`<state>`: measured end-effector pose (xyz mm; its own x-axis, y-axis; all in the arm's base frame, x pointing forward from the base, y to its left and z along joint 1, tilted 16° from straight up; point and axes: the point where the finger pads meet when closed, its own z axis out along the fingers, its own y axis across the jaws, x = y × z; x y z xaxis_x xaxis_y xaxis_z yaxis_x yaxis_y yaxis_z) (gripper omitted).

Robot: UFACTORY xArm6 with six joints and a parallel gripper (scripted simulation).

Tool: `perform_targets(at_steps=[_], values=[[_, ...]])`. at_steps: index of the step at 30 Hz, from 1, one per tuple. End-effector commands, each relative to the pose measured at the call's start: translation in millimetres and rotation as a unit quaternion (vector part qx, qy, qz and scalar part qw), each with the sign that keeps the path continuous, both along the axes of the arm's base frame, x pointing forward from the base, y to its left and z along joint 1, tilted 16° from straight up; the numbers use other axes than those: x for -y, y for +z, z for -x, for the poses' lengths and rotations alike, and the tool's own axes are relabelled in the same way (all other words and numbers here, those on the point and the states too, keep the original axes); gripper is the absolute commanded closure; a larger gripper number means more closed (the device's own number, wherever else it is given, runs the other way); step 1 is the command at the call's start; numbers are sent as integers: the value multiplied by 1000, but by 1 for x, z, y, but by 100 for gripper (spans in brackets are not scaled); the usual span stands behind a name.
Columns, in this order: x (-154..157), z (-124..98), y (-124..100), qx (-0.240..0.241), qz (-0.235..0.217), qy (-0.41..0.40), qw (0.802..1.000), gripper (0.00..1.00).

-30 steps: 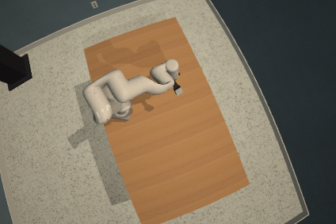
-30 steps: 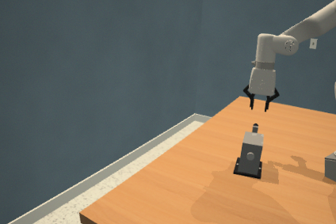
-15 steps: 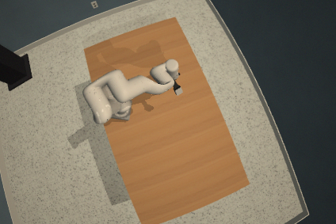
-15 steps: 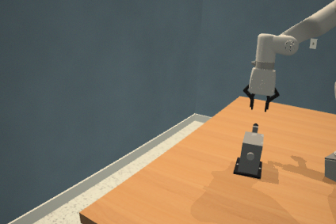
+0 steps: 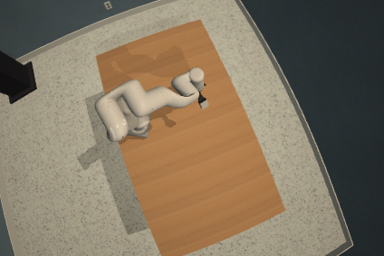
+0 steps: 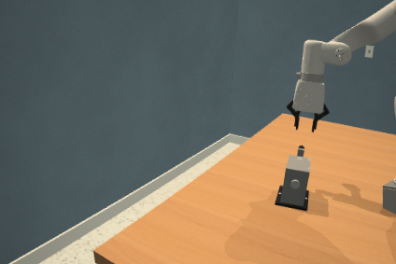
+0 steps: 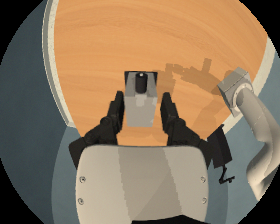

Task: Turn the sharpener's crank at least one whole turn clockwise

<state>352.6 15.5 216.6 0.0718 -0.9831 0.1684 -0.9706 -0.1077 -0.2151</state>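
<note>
The grey pencil sharpener stands on its black base on the wooden table. Its dark crank knob sticks up at the top of its circle. My gripper hangs above the knob, pointing straight down, open and empty, with a clear gap between fingertips and knob. In the wrist view the sharpener and its knob lie between my two black fingers. In the overhead view the sharpener shows just beyond my wrist.
The table's far edge and the floor strip lie to the left of the sharpener in the side view. A grey block, my arm's base, sits at the right edge of that view.
</note>
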Motion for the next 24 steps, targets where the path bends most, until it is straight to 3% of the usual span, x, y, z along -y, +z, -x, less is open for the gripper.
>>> perform_targets(at_steps=[1, 24], values=[[0, -1, -1, 2, 0, 0, 1000, 46], [4, -8, -27, 2, 0, 0, 1000, 46]])
